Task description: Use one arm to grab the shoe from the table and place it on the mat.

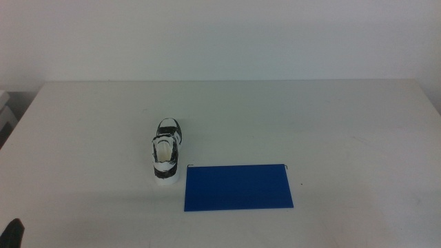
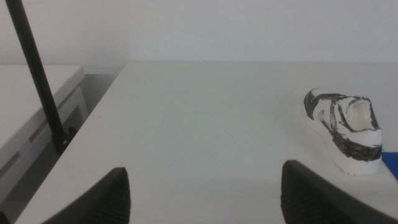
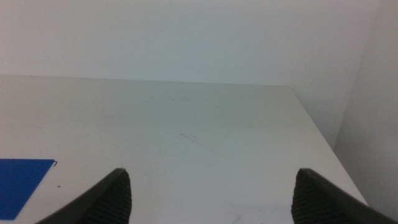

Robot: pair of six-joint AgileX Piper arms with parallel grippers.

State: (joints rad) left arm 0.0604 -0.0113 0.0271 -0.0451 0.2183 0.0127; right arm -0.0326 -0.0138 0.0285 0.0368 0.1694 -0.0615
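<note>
Probably light and fairly stiff: shoe (image 1: 166, 153) on table (image 1: 83, 138), touching mat (image 1: 238, 187) at its far-left corner. Best gripped across the padded collar. Left gripper (image 2: 202, 196) and right gripper (image 3: 211, 196) both spread wide, holding nothing.

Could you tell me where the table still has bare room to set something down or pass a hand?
The table is bare right of the mat, behind the shoe, and left of it. The one tight spot is where shoe meets the mat's left end. Left gripper and right gripper are open at the near edge.
</note>
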